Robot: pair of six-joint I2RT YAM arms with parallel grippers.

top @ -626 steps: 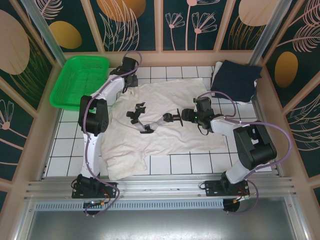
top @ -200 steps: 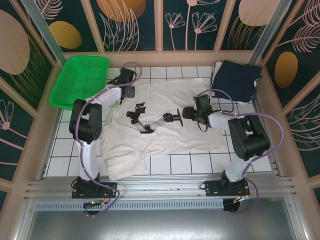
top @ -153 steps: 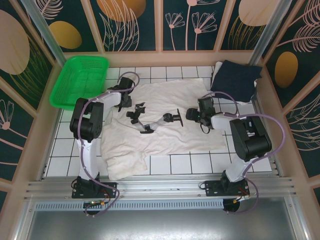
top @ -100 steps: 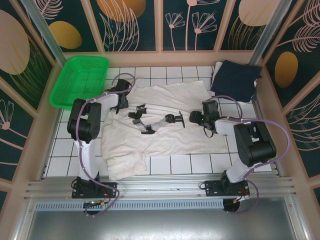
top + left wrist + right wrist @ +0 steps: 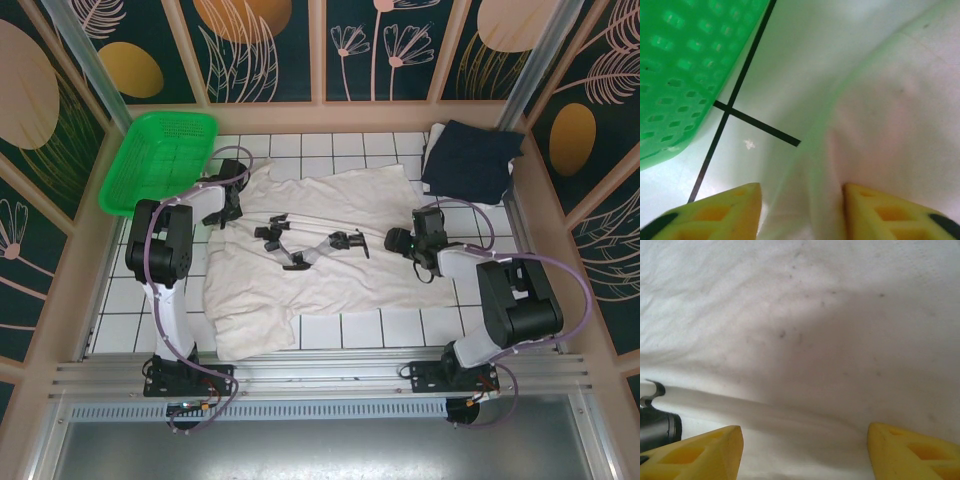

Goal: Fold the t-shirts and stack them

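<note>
Step in hand, as judged: take hold of the cream t-shirt [image 5: 330,285] for its 1st fold. The shirt lies spread across the middle of the tiled table [image 5: 140,300], rumpled at its near-left part. A black-and-white jointed tool [image 5: 305,248] rests on its centre (clear it or fold around it, since a fold laid over it will not lie flat). The right gripper [image 5: 804,427] hangs low over the shirt's right half, jaws released and wide, with cloth beneath and nothing held. The left gripper [image 5: 801,187] sits farther back at the shirt's far-left edge, jaws parted; the cloth's edge runs up between its yellow fingers [image 5: 735,210] but is not pinched. Recommended: lower each gripper until 1 finger slides under the edge, then close on a single layer — 2 layers would likely drag the cloth below. Lift both sides together and keep the fold line straight. Keep the left gripper off the green basket [image 5: 160,160], which stands just beside it. At the far right corner lies the navy t-shirt [image 5: 472,158], bundled and well apart — probably the partner for the stack.
</note>
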